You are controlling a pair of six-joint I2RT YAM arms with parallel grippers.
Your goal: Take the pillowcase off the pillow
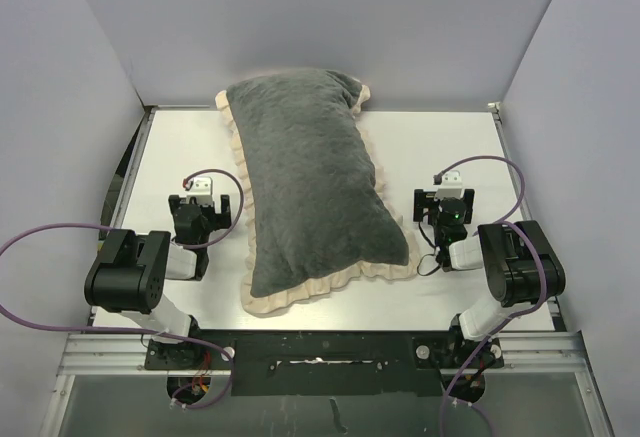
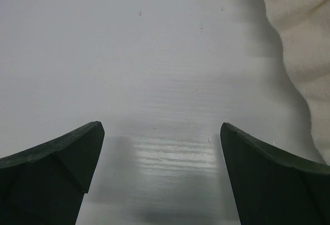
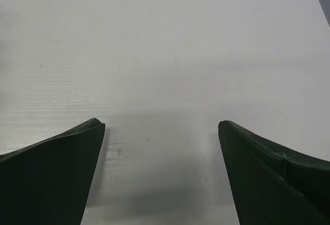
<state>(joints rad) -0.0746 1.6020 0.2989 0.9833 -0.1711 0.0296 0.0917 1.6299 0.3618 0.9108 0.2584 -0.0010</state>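
Note:
The pillowcase (image 1: 315,192), dark grey plush with a peach-beige frill, lies stuffed and plump along the middle of the white table (image 1: 185,147). The pillow is hidden inside it. My left gripper (image 1: 206,197) is open and empty, low over the table just left of the frill. The frill edge (image 2: 304,34) shows at the right of the left wrist view, beyond the open gripper (image 2: 161,132). My right gripper (image 1: 444,193) is open and empty, just right of the pillowcase's lower part. The right wrist view shows only bare table between its open gripper (image 3: 161,130).
Grey walls close in the table at the back and both sides. Purple cables loop from both arms near the table's sides. A black rail (image 1: 320,352) runs along the near edge.

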